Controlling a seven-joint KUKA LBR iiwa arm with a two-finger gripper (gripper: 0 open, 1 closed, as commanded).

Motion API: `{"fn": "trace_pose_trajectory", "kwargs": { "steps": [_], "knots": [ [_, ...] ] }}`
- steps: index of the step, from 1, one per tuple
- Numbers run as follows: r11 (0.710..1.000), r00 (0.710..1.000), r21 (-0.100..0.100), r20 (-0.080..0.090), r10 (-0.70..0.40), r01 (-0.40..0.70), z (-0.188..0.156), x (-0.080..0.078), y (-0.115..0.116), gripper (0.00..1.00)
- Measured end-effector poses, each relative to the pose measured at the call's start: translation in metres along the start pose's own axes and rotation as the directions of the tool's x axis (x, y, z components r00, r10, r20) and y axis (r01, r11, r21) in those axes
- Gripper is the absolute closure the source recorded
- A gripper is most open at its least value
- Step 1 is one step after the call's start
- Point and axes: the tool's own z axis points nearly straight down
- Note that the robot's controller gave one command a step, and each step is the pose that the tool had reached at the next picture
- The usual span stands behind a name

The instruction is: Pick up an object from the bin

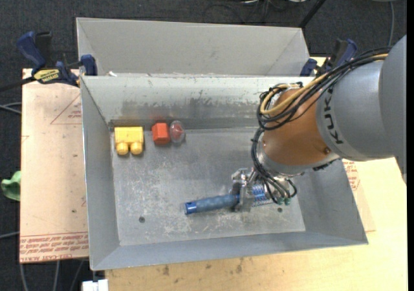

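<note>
The jaws of the gripper sit low on the floor of the bin, at about four o'clock, and I cannot tell if they are open or closed, because wires and metal bits hide them. Going from left to right, a yellow block lies at about ten o'clock near the back wall. Just beside it is a small orange block, with a little pinkish round thing touching it. Lower down, at about six o'clock, a blue stick lies flat on the floor. Its right end reaches to the gripper, so I think this is the thing to pick. Nothing is up in the air, so the job looks about half done. What is left is to get a good hold and lift the stick out.
</note>
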Motion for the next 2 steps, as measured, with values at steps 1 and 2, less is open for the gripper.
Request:
{"fn": "trace_pose_trajectory", "kwargs": {
  "steps": [1, 2],
  "knots": [
    [0.998, 0.998, 0.0, 0.01, 0.064, -0.064, -0.13, -0.022, -0.009, 1.0],
    [1.0, 1.0, 0.001, 0.004, 0.011, -0.011, -0.16, -0.017, -0.007, 1.0]
  ]
}}
